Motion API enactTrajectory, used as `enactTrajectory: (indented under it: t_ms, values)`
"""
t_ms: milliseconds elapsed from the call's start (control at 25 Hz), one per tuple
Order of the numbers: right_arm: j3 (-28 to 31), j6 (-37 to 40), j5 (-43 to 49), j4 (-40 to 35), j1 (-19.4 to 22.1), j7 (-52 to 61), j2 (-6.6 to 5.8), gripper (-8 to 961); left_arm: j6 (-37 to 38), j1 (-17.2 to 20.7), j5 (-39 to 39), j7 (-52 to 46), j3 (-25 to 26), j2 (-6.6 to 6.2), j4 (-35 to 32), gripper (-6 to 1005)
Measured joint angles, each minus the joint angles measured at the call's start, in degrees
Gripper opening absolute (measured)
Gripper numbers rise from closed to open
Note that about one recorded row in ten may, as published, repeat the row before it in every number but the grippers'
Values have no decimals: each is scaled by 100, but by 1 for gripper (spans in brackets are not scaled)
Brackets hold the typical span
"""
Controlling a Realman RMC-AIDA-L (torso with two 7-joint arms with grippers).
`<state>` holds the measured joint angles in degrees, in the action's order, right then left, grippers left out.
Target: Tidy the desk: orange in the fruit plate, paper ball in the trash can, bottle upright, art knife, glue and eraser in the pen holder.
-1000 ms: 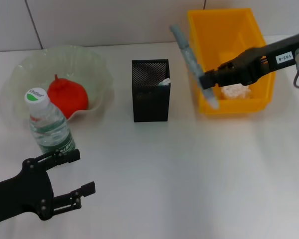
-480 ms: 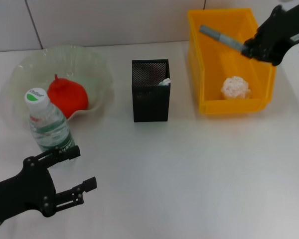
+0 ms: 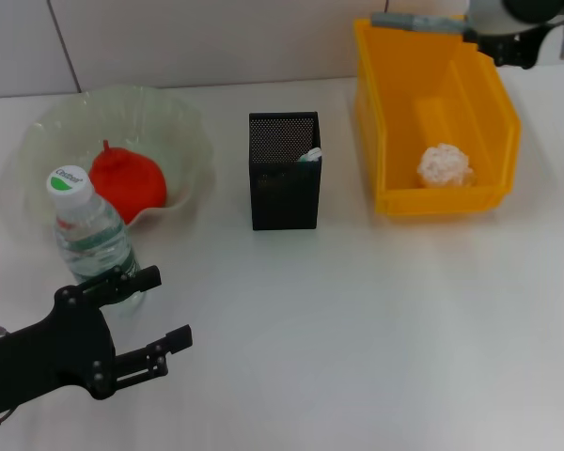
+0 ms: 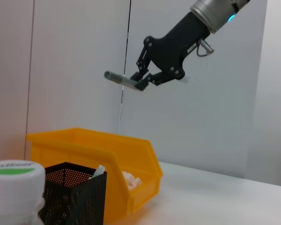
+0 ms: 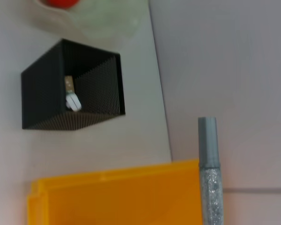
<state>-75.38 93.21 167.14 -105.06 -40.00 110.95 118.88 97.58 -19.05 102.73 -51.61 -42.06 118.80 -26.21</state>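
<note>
Art knife [image 3: 415, 21] clamped in right gripper [image 3: 479, 33], lifted higher above trash can [image 3: 493, 103], left gripper [image 3: 150, 310] wide.

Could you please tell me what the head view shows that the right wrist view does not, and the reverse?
Only the head view shows the bottle, the paper ball, the left gripper open near the bottle, and the right gripper shut on the art knife. Only the right wrist view shows the pen holder's contents from above. Both show the orange, fruit plate and trash can.
</note>
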Motion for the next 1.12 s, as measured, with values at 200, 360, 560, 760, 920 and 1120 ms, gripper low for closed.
enactTrajectory:
  t_ms: [200, 360, 560, 760, 920, 1120]
  values:
    - [-375, -260, 14, -236, 37, -516, 8, 118, -1, -17, -133, 254, -7, 3, 184, 802]
    - [-477, -648, 19, -270, 123, -1138, 12, 118, -2, 19, -138, 270, -8, 3, 237, 802]
    - [-487, -921, 19, -264, 101, -1752, -2, 118, 34, 108, -149, 329, 13, 3, 243, 802]
    - [-576, -1470, 19, -76, 105, -2597, -1, 117, 45, 149, -193, 338, 14, -2, 250, 802]
    - [-651, -1961, 19, 223, 121, -3339, 5, 117, 53, 151, -202, 343, 14, -2, 250, 802]
    - [-933, -2230, 22, 380, 168, -4045, 23, 117, 29, 131, -209, 387, 14, 3, 307, 802]
